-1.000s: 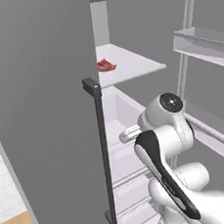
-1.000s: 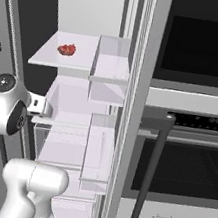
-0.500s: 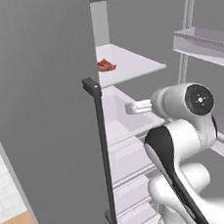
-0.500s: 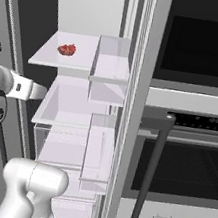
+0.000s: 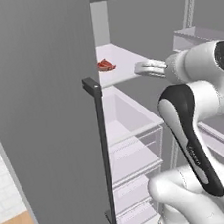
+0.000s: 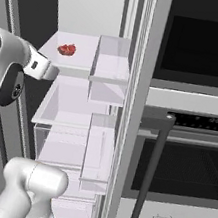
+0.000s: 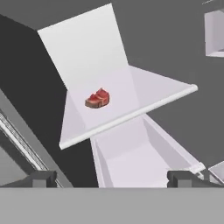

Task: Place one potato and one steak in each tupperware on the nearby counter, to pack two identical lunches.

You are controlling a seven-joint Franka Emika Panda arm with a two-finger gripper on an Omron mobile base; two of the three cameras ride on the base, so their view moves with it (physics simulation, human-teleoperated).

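One red-pink steak (image 5: pixel 106 64) lies alone on a white fridge shelf (image 5: pixel 127 73). It shows again in the right base view (image 6: pixel 67 49) and in the hand view (image 7: pixel 98 99), toward the back left of the shelf. My gripper (image 5: pixel 147 68) hangs level with the shelf's front edge, a short way in front of the steak, and points in at it. It is open (image 7: pixel 113 179), its fingertips (image 7: pixel 41 178) stand far apart, and nothing is between them. The potato, the tupperware and the counter are out of view.
The fridge stands open, its grey door with a dark vertical handle (image 5: pixel 101 135) close on my left. A clear drawer (image 7: pixel 140 157) sits under the shelf, and door bins (image 6: pixel 112 61) hang to the right. A wall oven is further right.
The arm has risen and swung the hand up from drawer height to the shelf's front edge. The gripper stayed open and the steak has not moved.
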